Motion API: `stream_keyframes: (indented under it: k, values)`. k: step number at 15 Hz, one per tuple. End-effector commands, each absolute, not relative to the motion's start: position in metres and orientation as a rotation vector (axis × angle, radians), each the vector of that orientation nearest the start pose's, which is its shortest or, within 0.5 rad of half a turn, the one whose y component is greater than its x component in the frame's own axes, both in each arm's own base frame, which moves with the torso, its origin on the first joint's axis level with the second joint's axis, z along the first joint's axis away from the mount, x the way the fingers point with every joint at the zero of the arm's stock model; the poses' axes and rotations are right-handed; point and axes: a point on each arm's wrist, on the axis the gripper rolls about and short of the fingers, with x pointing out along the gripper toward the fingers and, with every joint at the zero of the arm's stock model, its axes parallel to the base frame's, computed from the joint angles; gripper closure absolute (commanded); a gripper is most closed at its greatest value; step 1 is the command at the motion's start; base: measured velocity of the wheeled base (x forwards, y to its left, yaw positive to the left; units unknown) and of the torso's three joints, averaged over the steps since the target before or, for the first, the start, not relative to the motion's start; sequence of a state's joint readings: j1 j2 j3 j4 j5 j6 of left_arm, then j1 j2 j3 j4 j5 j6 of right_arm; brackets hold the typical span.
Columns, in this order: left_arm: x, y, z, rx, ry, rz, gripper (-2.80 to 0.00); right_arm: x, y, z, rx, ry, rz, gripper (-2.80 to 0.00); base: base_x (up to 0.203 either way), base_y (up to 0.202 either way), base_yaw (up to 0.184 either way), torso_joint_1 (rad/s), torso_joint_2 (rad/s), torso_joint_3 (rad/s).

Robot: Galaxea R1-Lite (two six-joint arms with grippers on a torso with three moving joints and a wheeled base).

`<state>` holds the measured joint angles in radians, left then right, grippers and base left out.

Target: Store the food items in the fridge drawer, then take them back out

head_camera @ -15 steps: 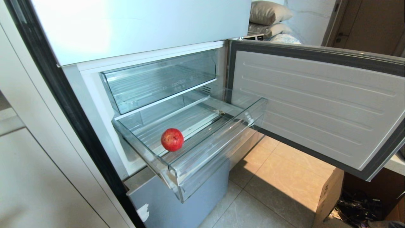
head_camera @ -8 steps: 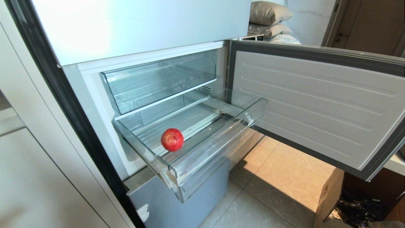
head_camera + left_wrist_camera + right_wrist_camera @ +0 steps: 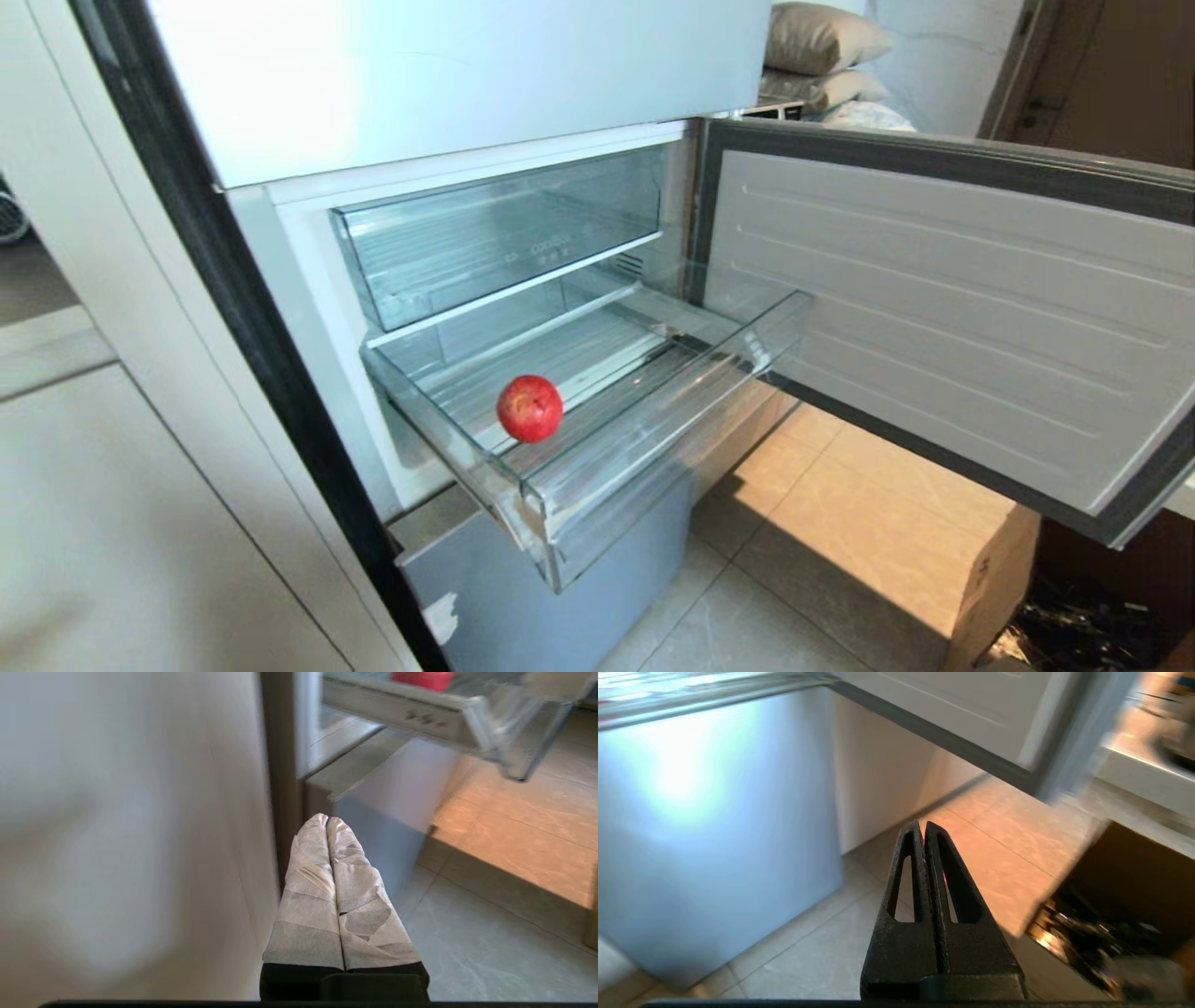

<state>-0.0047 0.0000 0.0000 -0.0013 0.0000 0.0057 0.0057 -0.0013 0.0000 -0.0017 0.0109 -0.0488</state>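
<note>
In your head view neither arm appears; at left of centre the red apple (image 3: pixel 529 408) sits on the ribbed floor of the pulled-out fridge drawer (image 3: pixel 653 425), toward its front left corner, under the clear bin (image 3: pixel 495 238) with faint lettering, while the open fridge door (image 3: pixel 952 308) fills the right of the frame. The left wrist view gives you what the head view lacks: the left gripper (image 3: pixel 326 822), its pale wrapped fingers (image 3: pixel 308 891) pressed together and holding nothing, hangs low beside the pale cabinet panel (image 3: pixel 117 835), and at the upper right of that frame the drawer's underside passes overhead with a cut-off sliver of red inside. The right wrist view shows you the right gripper (image 3: pixel 923 828), black fingers (image 3: pixel 903 933) pressed together and empty, above the tiled floor (image 3: pixel 999 858), with the silver-blue lower door panel (image 3: pixel 714 826) at left and the open door's bottom edge at upper right. Against the earlier head frame, the whole scene has slid rightward, so the camera has moved; the apple keeps its place in the drawer. The cardboard box (image 3: pixel 994 588) at lower right is cut by the frame edge, its dark contents unreadable, and the bin's lettering is too faint to read.
</note>
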Motion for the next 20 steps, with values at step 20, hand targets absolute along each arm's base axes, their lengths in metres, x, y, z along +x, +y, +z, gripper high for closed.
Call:
stream_keyframes:
  k: [20]
  values:
    - [-0.023,0.000,0.076,0.006,-0.002,-0.005,0.00,-0.004,0.000,0.079,-0.093,0.239,0.038,0.00,0.001,-0.004,0.115,0.001,0.00,0.002]
